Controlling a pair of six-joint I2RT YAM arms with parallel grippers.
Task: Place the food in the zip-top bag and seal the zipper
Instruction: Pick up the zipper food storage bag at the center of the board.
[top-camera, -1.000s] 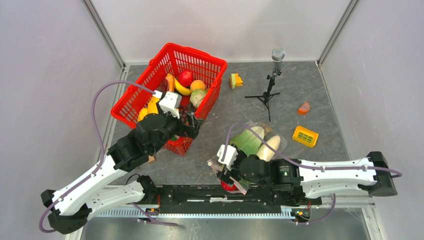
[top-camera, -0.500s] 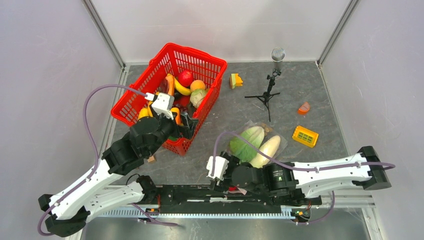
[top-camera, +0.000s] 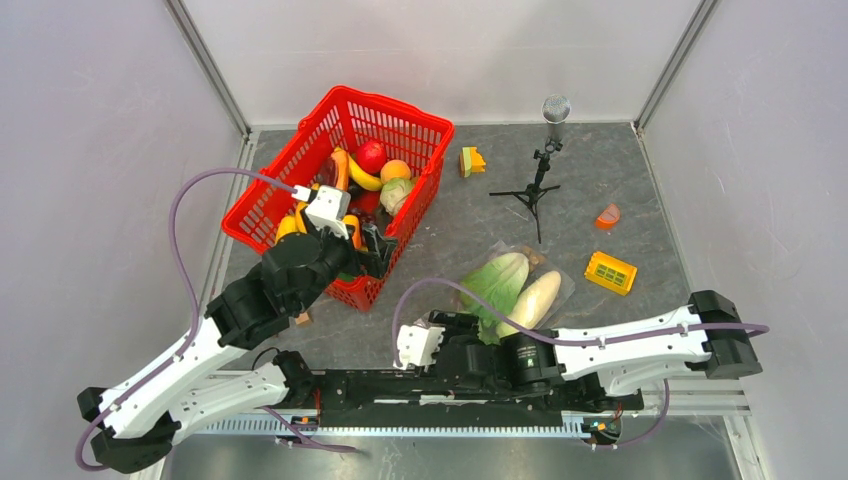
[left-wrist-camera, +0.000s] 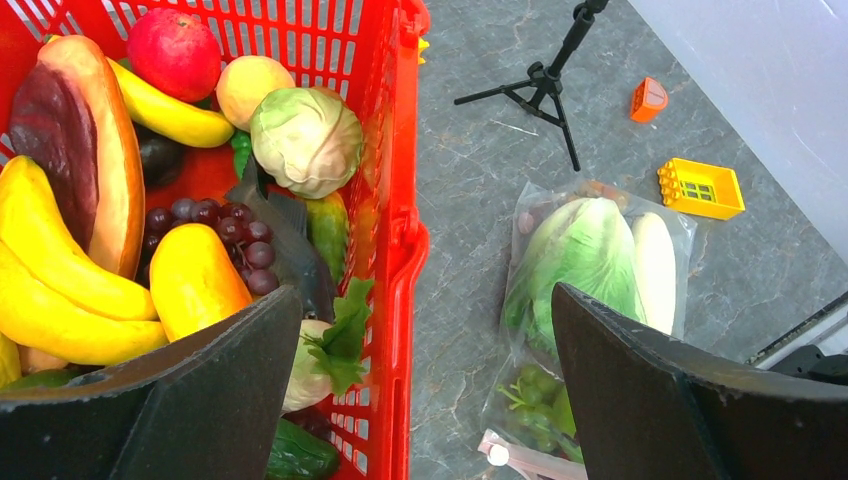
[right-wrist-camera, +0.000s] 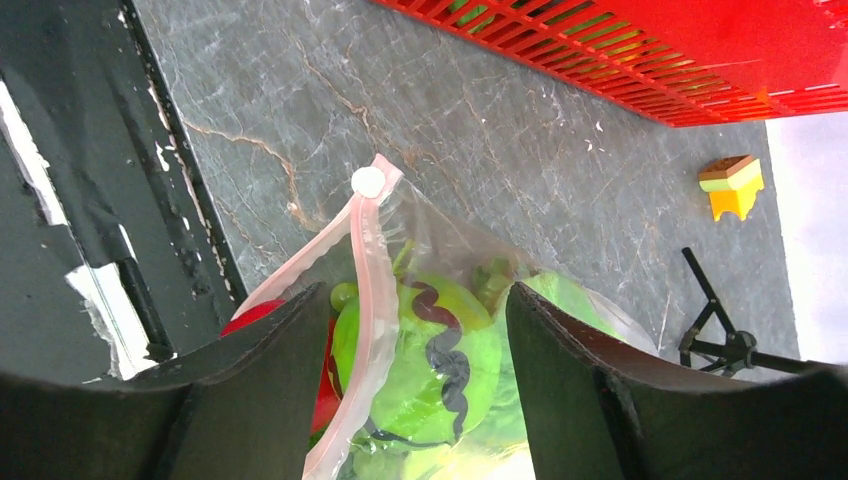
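Observation:
The clear zip-top bag (top-camera: 515, 285) lies on the table with lettuce (top-camera: 493, 280) and a long cream-white vegetable (top-camera: 536, 297) inside. My right gripper (top-camera: 440, 345) is open at the bag's near end. In the right wrist view its jaws (right-wrist-camera: 410, 400) straddle the bag mouth. The pink zipper (right-wrist-camera: 375, 260) runs between them, with its white slider (right-wrist-camera: 368, 181) beyond the fingertips. A red fruit (right-wrist-camera: 322, 395) and green pieces (right-wrist-camera: 440, 360) show through the plastic. My left gripper (top-camera: 378, 250) is open and empty over the red basket's near corner (left-wrist-camera: 400, 260).
The red basket (top-camera: 360, 290) holds bananas (left-wrist-camera: 60, 290), a red fruit (left-wrist-camera: 175, 52), a cabbage (left-wrist-camera: 305, 140) and grapes (left-wrist-camera: 215, 225). A microphone tripod (top-camera: 538, 190), a yellow block (top-camera: 611, 271), an orange piece (top-camera: 607, 215) and a yellow-green block (top-camera: 471, 160) stand behind the bag.
My right gripper has turned almost in place at the bag's near edge. My left gripper shifted slightly toward the basket, then stayed still.

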